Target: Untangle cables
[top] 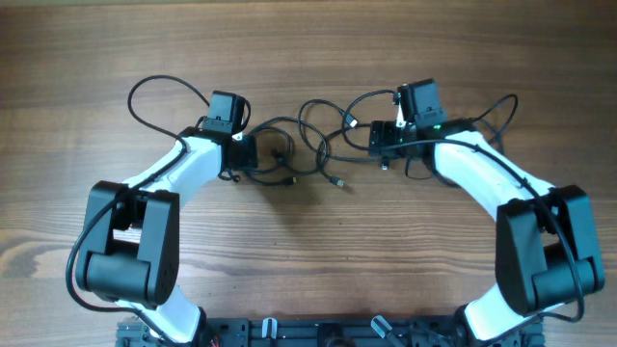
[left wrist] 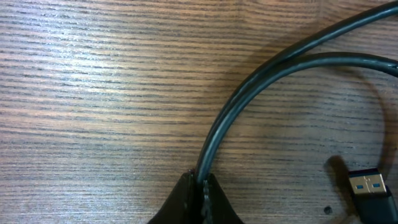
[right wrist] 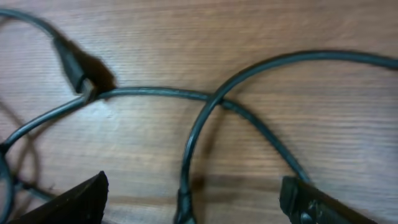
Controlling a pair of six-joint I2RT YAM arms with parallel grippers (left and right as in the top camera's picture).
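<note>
1. Left fingers (left wrist: 177, 210) are pinched shut on two strands of the cables (left wrist: 219, 127). The strands run side by side up from the grip and bend off to the right.
2. I think they hold on there to keep that part in one place, so a loop can be pulled away from it.
3. Right fingers (right wrist: 74, 202) are spread wide and hold nothing. One strand runs down between them, and as far as I can see it touches neither side.
4. They hang low over a spot where two strands cross. I think they are there to grab one strand and lift it off the other.
5. From above, the cables lie on the wooden surface (top: 308, 270), in the middle between the two arms. They make loose loops that go over each other, so they look only partly sorted out.
6. One plug with a blue tip (left wrist: 367, 186) lies flat on the wood near the left fingers, and nothing holds it. A smaller plug (right wrist: 71, 62) lies on the wood further off from the right fingers.
7. I see no box, bowl or tray here. Nothing sits inside anything, and it all lies right on the wood.
</note>
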